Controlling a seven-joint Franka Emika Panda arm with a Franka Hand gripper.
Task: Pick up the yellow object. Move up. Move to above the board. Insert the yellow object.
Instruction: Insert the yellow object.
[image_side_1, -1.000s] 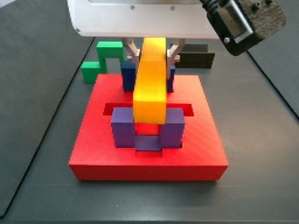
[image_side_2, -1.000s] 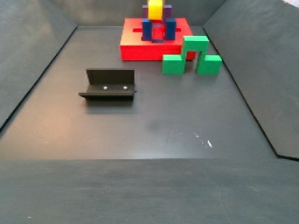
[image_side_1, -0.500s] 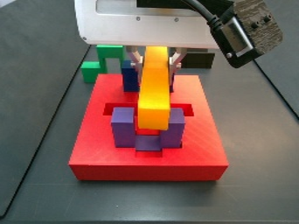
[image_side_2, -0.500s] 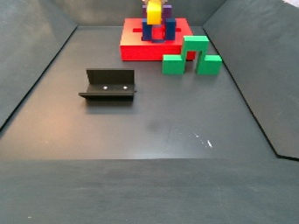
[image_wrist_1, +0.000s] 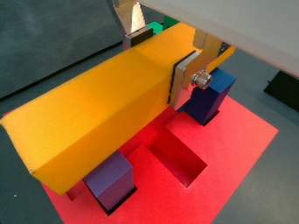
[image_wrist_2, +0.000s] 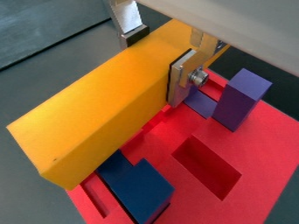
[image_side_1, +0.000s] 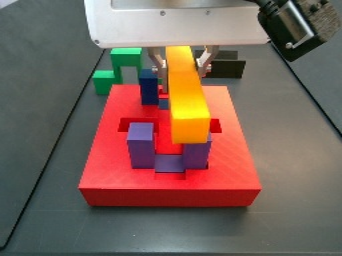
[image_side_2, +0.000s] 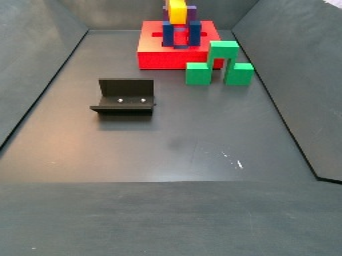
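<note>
**Yellow bar clamped in my gripper above the red board**

Yellow-orange fills most of both wrist views: the yellow object (image_wrist_1: 100, 109) is a long plain bar, and my gripper (image_wrist_1: 163, 54) is closed on its middle, one silver finger (image_wrist_1: 187, 77) pressed flat against its side face. The opposite finger is partly hidden behind the bar, with its upper part showing past the far edge. The bar runs out level on both sides of my fingers, above the board (image_wrist_1: 239, 157).

In a side view, going left to right, the green blocks (image_side_1: 120, 65) sit on the floor behind the board's left rear corner, then my gripper (image_side_1: 185, 52) hangs over the board's rear half with the yellow object (image_side_1: 186, 95) held level, reaching forward from it. The bar's near end is above the purple posts (image_side_1: 142, 147) at the front of the board (image_side_1: 167, 188), higher than their tops. A blue post (image_side_1: 150, 87) stands just left of the bar, further back. A black block (image_side_1: 227, 68) lies on the floor behind the board to the right.

In a side view from further off, the fixture (image_side_2: 124, 98) stands on the floor at the left, well apart from everything else. The board (image_side_2: 154, 58) lies at the far end, with the yellow object (image_side_2: 177, 12) held above its posts and the green blocks (image_side_2: 222, 62) just beside its right edge.
</note>
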